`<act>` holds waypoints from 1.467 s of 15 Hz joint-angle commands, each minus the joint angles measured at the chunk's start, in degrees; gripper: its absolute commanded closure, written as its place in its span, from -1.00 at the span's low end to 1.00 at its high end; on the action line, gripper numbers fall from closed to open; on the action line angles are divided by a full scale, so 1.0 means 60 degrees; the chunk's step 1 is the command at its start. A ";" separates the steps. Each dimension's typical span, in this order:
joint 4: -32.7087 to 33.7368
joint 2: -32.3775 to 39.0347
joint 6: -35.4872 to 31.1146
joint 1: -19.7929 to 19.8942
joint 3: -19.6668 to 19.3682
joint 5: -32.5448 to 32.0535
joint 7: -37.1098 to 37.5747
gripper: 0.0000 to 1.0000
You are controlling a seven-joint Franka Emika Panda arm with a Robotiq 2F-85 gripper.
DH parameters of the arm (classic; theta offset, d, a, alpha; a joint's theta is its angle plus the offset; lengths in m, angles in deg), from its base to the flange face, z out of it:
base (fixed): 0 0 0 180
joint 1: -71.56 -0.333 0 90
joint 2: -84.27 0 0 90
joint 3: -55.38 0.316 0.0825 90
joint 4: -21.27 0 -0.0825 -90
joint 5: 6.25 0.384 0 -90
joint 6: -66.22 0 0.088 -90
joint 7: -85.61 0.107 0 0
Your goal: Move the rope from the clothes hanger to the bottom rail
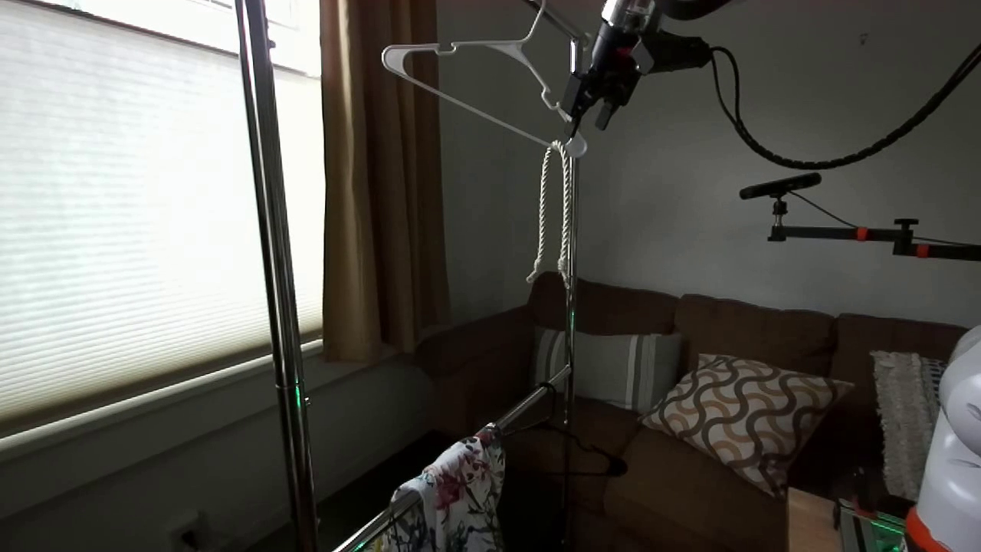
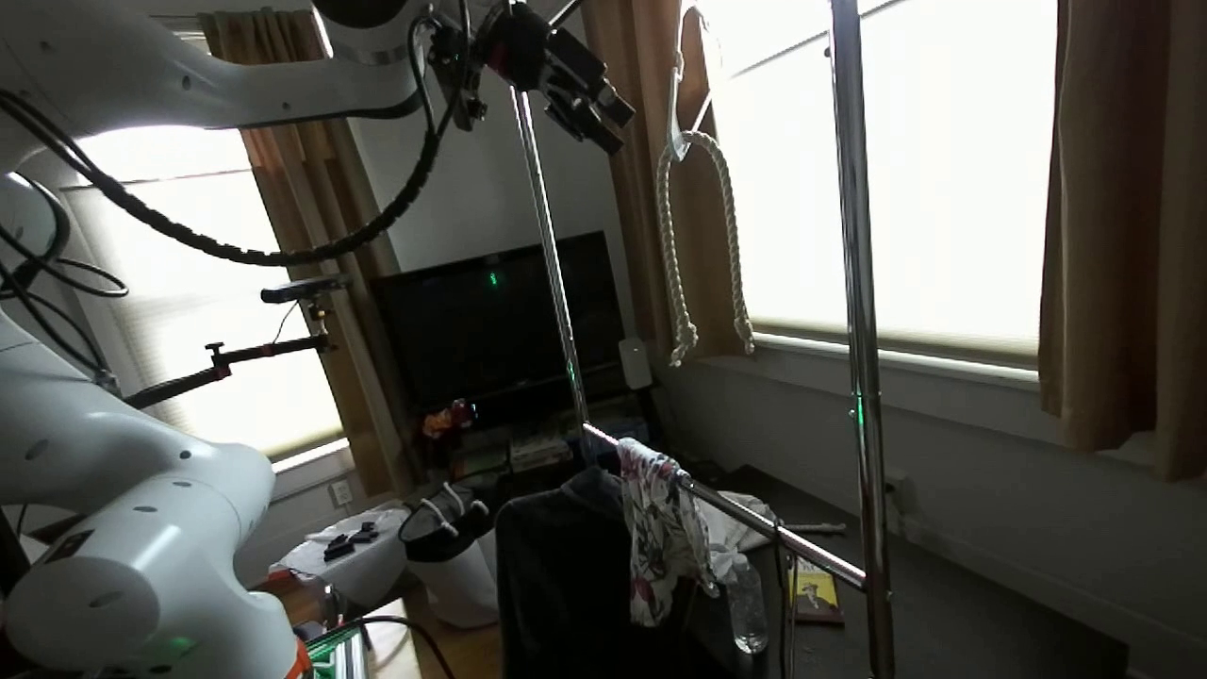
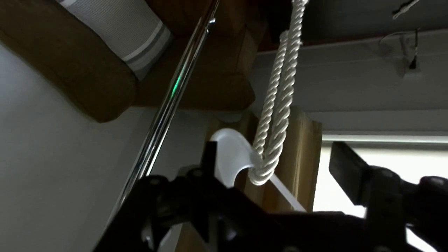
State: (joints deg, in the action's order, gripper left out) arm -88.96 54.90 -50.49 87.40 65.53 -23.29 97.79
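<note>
The white twisted rope [image 1: 542, 207] hangs folded over the lower end of the white clothes hanger [image 1: 490, 119], both ends dangling. The rope [image 2: 731, 222] and hanger [image 2: 675, 104] also show in an exterior view. The bottom rail [image 1: 529, 402] is a low chrome bar, seen in both exterior views [image 2: 745, 514]. My gripper [image 1: 590, 126] is up beside the hanger's end. In the wrist view the gripper [image 3: 273, 161] is open, with the rope's bend [image 3: 260, 175] and the hanger tip [image 3: 229, 150] appearing between its fingers. The fingers hold nothing.
A floral cloth [image 1: 460, 475] hangs over the bottom rail. A black hanger [image 1: 590, 452] hangs near the rail's far end. Chrome rack posts [image 2: 853, 283] stand at both ends, one [image 3: 175, 87] close to the gripper. A dark chair [image 2: 566, 566] stands by the rail; a sofa [image 1: 613, 307] is behind.
</note>
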 commanded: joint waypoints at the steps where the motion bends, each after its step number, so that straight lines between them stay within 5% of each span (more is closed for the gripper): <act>1: 0.0853 0.0828 0.1126 -0.0709 -0.0351 0.0400 0.0581 -0.64; 4: 0.1183 0.1302 0.0990 -0.1004 -0.0606 0.1140 0.1600 -0.58; 5: 0.1118 0.1282 0.0666 -0.1102 -0.0703 0.1279 0.1685 -0.90; 6: 0.0914 0.1122 0.0773 -0.1084 -0.0647 0.0757 0.1396 -0.63; 8: 0.0911 0.1195 0.0379 -0.1116 -0.0707 0.0912 0.1860 -1.00; 12: 0.0800 0.1303 -0.0654 -0.0919 -0.0644 0.0674 0.3198 -1.00; 20: 0.0902 0.1657 -0.0677 -0.0867 -0.0622 -0.0257 0.4547 -0.35; 22: 0.0919 0.1712 -0.0693 -0.0882 -0.0642 -0.0405 0.4768 -0.36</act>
State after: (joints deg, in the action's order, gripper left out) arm -83.00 65.09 -54.14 82.22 61.87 -23.74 123.60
